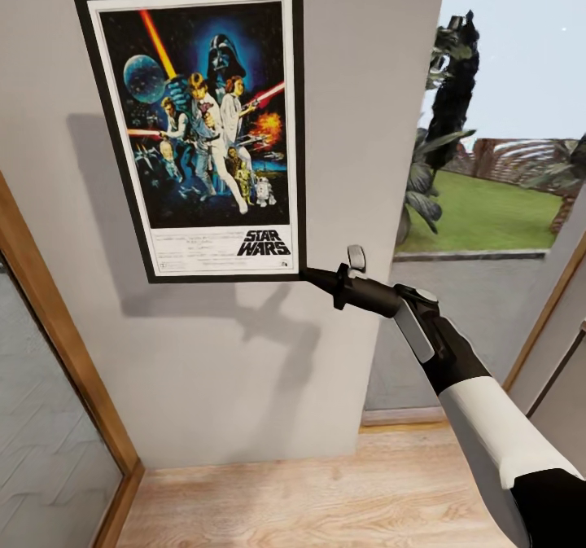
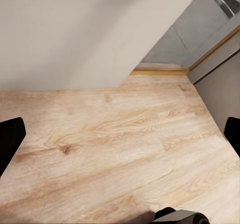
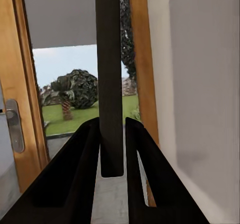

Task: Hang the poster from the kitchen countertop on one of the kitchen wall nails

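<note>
The Star Wars poster (image 1: 199, 116) stands upright and a little way out from the grey wall (image 1: 244, 369), high in the head view. My right gripper (image 1: 313, 276) reaches up from the lower right and is shut on the poster's bottom right corner. In the right wrist view the poster (image 3: 109, 59) shows edge-on as a dark strip pinched between the two black fingers (image 3: 82, 159). My left gripper (image 2: 120, 136) is open, its fingertips wide apart over the wooden floor (image 2: 115, 134), with nothing between them. The kitchen countertop is out of view. I cannot make out a wall nail.
A wood-framed glass door (image 1: 49, 369) stands at the left of the wall. To the right, an opening (image 1: 488, 165) looks onto a lawn and plants. A wooden door with a metal handle (image 3: 14, 124) is beside the wall's end.
</note>
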`<state>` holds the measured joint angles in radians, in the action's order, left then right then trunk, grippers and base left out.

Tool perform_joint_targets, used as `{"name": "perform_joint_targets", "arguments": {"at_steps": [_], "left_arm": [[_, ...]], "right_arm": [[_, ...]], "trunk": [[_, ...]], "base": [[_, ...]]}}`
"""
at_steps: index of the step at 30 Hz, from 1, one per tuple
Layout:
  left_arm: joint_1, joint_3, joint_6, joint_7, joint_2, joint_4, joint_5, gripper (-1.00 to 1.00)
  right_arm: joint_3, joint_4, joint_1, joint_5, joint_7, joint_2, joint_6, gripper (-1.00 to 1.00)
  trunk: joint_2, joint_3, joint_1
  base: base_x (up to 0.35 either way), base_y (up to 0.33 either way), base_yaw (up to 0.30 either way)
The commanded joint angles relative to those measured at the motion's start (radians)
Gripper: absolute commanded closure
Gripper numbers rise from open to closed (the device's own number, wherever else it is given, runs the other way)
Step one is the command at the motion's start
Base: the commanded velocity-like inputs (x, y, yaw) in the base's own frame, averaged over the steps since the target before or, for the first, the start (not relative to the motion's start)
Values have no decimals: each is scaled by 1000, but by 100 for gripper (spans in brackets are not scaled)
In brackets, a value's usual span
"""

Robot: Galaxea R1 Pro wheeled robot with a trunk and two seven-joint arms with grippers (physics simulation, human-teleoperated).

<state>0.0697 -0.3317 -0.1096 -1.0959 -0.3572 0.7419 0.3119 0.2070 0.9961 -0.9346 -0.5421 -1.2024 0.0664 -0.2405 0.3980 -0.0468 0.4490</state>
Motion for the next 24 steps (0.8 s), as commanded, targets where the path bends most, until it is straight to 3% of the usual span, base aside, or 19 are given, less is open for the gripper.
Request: {"name": "perform_joint_targets", "arguments": {"at_steps": [1,13,24], "left_arm": [[0,0,-7,-1,0,1,1,-100],[1,0,-7,-1,0,2,1,-100],[1,0,-7,-1,0,2,1,-100]], "right_arm": [[3,0,-1,-12,-2,1,-13,100],[3,0,-1,-12,-2,1,-13,100],[3,1,-1,-12,-2,1,-13,100]], "trunk": [[2,-2,1],[2,-2,1],[2,-2,1]], "base": [[210,0,0],[100,0,0],[257,0,0]]}}
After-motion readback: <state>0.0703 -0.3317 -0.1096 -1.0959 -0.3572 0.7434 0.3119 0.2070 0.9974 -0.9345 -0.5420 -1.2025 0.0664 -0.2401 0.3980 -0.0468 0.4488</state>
